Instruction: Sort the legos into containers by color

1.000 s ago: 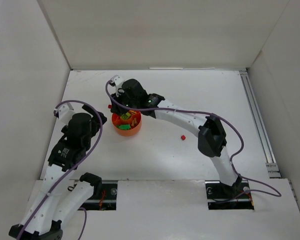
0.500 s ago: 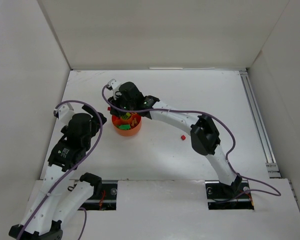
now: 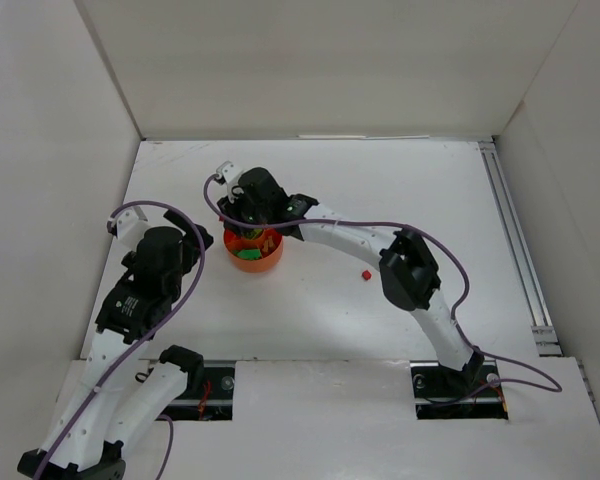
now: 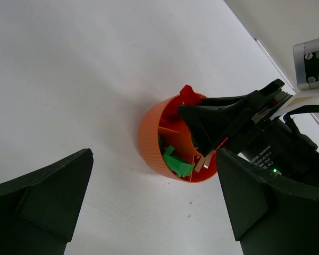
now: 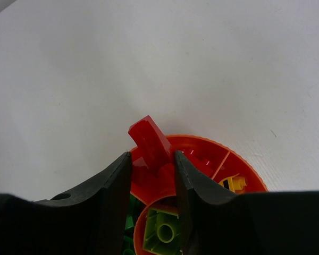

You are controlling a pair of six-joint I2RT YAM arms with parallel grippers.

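Red brick (image 5: 150, 141) pinched by its lower end in the right gripper (image 5: 152, 159), one finger pressed to each side. Long axis tilted, upper end leaning up and away out of the fingers. Hangs right at the rim of the bowl (image 3: 255, 263), on the side facing the far-left corner of the table (image 3: 380, 190); pokes above that rim in the left wrist view too. Cannot tell whether touching the rim or just clear of it.

Just inward of the rim, a compartment (image 5: 202, 162) with what looks like red in it. Beside that a yellow brick (image 5: 235, 183), a lime brick (image 5: 160, 228) in the middle well, and a green brick (image 4: 178, 163) toward the near side. Probably calls for a short shift inward before letting go; otherwise risks tipping off the wall onto the table.

Bowl left of the table's middle, nearer the left edge. Loose red brick (image 3: 365, 274) well apart to the right, closer to the right arm. Left gripper (image 3: 193, 240) just beside the bowl on its left-edge side, fingers spread wide, holding nothing.

Against a second ago: right gripper lower, only slightly shifted sideways, still at the bowl's far side, and elbow (image 3: 408, 278) in about the same place. No change in bowl, loose red brick or left arm.
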